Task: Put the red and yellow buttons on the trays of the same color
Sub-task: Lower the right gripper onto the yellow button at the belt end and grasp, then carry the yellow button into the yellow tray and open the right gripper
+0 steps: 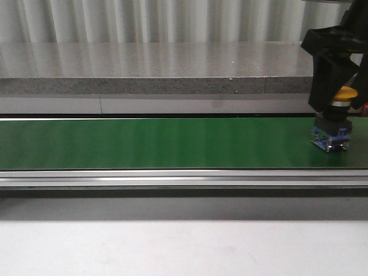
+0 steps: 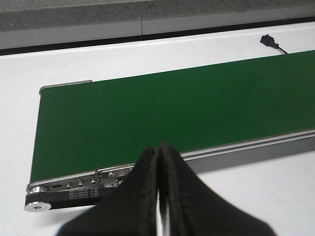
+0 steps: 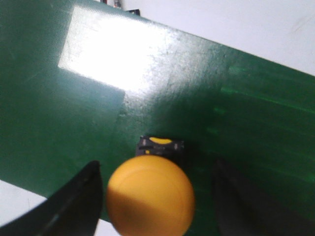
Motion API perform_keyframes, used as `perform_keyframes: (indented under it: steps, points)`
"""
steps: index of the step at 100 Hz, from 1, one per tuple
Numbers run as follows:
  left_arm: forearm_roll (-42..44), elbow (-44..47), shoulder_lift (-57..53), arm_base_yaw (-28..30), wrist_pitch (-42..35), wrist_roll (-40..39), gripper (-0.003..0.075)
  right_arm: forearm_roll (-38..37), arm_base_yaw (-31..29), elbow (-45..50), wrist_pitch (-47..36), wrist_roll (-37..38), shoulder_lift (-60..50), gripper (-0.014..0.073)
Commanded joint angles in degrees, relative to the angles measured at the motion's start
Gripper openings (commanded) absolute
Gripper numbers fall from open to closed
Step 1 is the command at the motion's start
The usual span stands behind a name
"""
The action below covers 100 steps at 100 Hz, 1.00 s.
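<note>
Closing too early can tip the yellow button (image 3: pixel 150 195): it stands on the green belt (image 1: pixel 161 144) at its right end, between the spread fingers (image 3: pixel 74 206) of your right gripper (image 3: pixel 156 201). Your left gripper (image 2: pixel 160 196) is pressed together, empty.

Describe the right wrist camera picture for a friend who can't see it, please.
A yellow button with a round domed cap stands on a green belt, between the two open black fingers of the right gripper, which do not touch it. A bright patch of light reflects off the belt beyond it.
</note>
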Motion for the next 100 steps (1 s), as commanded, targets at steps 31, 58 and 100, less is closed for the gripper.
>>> perform_keyframes:
  steps: [31, 58, 100]
  points:
    - [-0.65, -1.53, 0.09, -0.47, -4.28, 0.11, -0.002, -0.51, -0.75, -1.62, -2.93, 2.13, -4.63, 0.012]
    - [-0.65, -1.53, 0.09, -0.47, -4.28, 0.11, -0.002, -1.56, -9.11, -1.54, -0.8, 10.17, -10.8, 0.012]
    - [-0.65, -1.53, 0.09, -0.47, -4.28, 0.11, -0.002, -5.4, -33.7, -1.43, 2.56, 13.21, -15.04, 0.012]
